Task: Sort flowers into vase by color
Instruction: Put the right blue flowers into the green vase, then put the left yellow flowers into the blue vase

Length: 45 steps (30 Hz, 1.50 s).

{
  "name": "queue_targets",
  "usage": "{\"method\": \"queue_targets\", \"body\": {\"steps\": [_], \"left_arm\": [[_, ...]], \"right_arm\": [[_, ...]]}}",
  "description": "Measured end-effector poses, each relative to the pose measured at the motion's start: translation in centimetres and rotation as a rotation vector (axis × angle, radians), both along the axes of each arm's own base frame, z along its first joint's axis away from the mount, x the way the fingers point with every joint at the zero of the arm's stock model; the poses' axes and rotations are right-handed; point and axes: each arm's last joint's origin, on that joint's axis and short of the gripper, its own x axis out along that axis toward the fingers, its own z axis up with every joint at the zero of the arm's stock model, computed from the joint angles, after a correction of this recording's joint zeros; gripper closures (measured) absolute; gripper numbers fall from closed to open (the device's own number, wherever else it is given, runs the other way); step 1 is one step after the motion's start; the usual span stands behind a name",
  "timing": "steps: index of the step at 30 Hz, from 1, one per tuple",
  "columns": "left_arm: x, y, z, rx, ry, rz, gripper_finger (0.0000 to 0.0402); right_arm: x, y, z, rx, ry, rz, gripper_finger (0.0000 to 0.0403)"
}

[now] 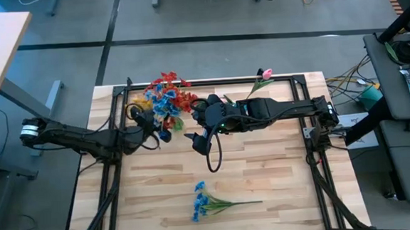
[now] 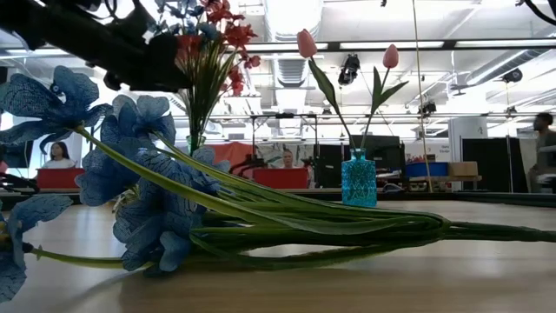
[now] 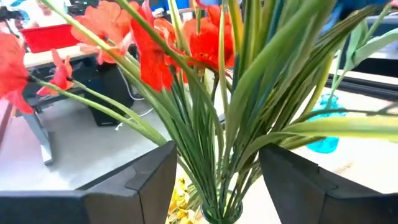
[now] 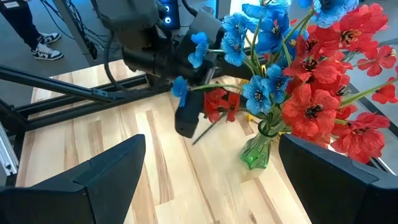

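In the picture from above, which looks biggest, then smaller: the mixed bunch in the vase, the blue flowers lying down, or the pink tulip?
1. Mixed bunch, biggest.
2. Blue flowers lying on the table, a bit smaller.
3. Pink tulip, smallest.

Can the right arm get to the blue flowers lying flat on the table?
Probably yes. The blue flowers lie alone on bare wood near the table's front edge, with nothing around them. The right gripper is open and empty beside the green vase, so it looks free to swing over.
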Motion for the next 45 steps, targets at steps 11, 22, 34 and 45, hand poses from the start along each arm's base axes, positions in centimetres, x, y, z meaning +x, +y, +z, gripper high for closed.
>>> {"method": "queue_targets", "body": {"steps": [11, 22, 34, 45], "left_arm": [[-1.8, -0.1, 0.1, -0.069, 0.040, -0.054, 0.0179], [-3.6, -0.1, 2.0, -0.213, 0.229, -0.017, 0.0168], [-5.7, -0.1, 3.5, -0.417, 0.249, 0.046, 0.0141], [-6.4, -0.7, 1.8, -0.703, 0.268, 0.045, 0.0141]], "right_arm": [[0.0, 0.0, -0.1, -0.001, 0.008, 0.000, 0.0042], [-1.9, -0.1, 0.1, 0.001, 0.118, -0.004, 0.0042], [-5.8, -0.5, -0.2, -0.002, 0.364, 0.011, 0.0042], [-6.5, 1.4, -4.6, 0.099, 0.512, 0.020, 0.0042]]}}
